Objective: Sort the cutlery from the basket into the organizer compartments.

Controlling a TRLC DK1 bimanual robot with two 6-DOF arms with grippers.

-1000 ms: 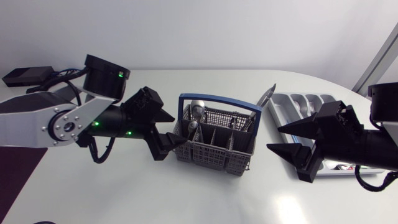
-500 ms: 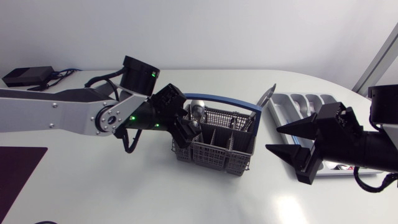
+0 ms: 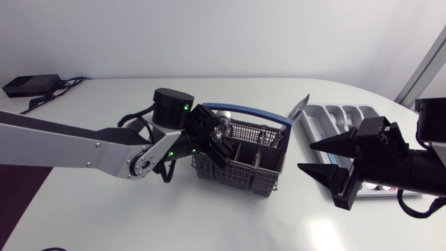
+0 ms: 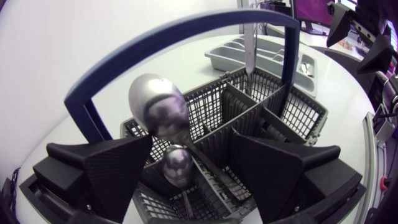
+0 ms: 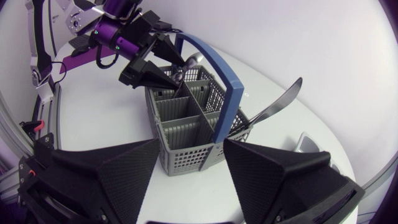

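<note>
My left end effector (image 4: pixel 191 149) hangs open over the left end of the grey basket (image 3: pixel 240 174), its fingers spread wide to either side of two spoons that stand bowl-up in the compartments there: a large spoon (image 4: pixel 157 112) under the blue handle (image 3: pixel 245 111), and a small spoon (image 4: pixel 177 167) just nearer to me. Neither finger touches them. The basket sits near the middle of the table (image 3: pixel 209 223). A knife (image 3: pixel 300 107) leans out of its right end towards the organizer (image 3: pixel 322 115), which lies by the table's right edge and holds some cutlery. My right end effector (image 3: pixel 306 156) is open too, empty, to the right of the basket and pointing towards it
</note>
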